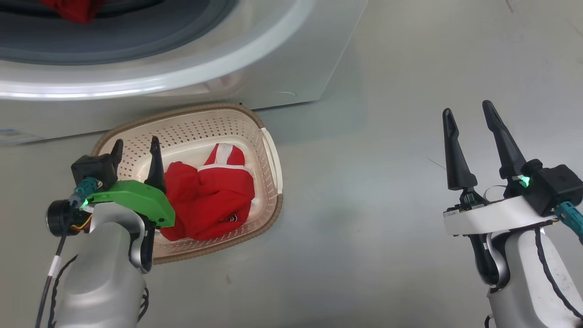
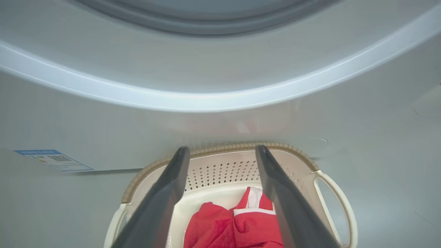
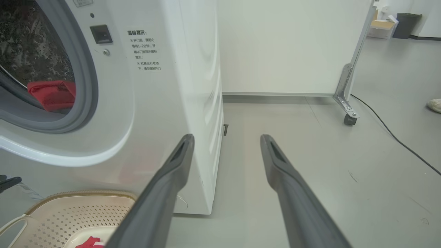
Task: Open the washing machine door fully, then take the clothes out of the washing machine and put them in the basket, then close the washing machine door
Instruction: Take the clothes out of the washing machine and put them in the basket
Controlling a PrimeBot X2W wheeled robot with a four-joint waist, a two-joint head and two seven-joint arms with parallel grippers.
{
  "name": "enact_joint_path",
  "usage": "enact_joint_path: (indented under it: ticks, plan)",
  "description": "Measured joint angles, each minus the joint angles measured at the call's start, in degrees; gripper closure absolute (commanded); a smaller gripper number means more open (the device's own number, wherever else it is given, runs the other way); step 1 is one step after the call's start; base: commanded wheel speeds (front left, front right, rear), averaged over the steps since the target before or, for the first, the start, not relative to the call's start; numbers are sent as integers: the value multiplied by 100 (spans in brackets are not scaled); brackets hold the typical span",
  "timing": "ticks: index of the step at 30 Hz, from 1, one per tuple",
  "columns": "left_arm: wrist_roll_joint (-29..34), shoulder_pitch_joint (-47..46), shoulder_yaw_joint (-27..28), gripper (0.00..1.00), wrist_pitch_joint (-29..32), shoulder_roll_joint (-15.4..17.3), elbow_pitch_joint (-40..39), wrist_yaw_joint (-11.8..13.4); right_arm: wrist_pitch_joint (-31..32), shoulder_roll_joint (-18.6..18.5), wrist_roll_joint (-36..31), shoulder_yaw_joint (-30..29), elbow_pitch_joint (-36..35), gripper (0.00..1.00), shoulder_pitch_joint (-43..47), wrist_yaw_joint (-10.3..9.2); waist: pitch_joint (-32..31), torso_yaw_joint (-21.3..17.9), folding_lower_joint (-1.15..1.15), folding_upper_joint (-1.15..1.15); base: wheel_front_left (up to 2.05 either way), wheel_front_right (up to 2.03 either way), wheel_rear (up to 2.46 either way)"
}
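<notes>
Our left pincer (image 1: 136, 142) and right pincer (image 1: 467, 108) gape empty; we'd pinch the soft, light clothes (image 3: 51, 93) in the washing machine (image 3: 155, 103) by a fold.

- left gripper (image 1: 136, 142): two long, dark, tapered fingers with a bright green plastic cover (image 1: 136, 198) at the base
- right gripper (image 1: 467, 108): same dark fingers, but a white bracket (image 1: 496, 216) instead of green
- each wrist has a boxy black module (image 1: 93, 168) with a teal plug (image 1: 84, 187) and a tiny green light
- forearm shells (image 1: 104, 273): smooth silver-grey, with black cables looping alongside
- the left arm also has a round black cylinder (image 1: 57, 218), some orange-yellow wires, and a black cable (image 1: 50, 278) with a white tag
</notes>
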Motion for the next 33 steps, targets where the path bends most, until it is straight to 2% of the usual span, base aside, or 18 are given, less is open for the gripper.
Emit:
enact_joint_path:
  ticks: [4, 10, 15, 23, 33]
  plan:
    - [132, 10, 4, 0, 2, -9, -308, 0, 0, -56, -54, -77, 32, 0, 31, 0, -193, 139, 0, 0, 0, 0, 0]
    - [335, 65, 193, 0, 8, -19, -1363, 19, 0, -89, -101, -133, 109, 0, 136, -2, -537, 318, 0, 0, 0, 0, 0]
    - [555, 397, 196, 0, 8, -22, -1907, 19, 0, -115, -157, -132, 180, 0, 232, -2, -845, 443, 0, 0, 0, 0, 0]
    - [771, 1045, 130, 0, 7, -23, -2466, 38, 0, -107, -197, -111, 265, 0, 426, -2, -1351, 592, 0, 0, 0, 0, 0]
    - [851, 1983, -19, 0, 8, -20, -2796, 62, 0, -41, -197, -56, 415, 0, 830, -11, -1986, 655, 0, 0, 0, 0, 0]
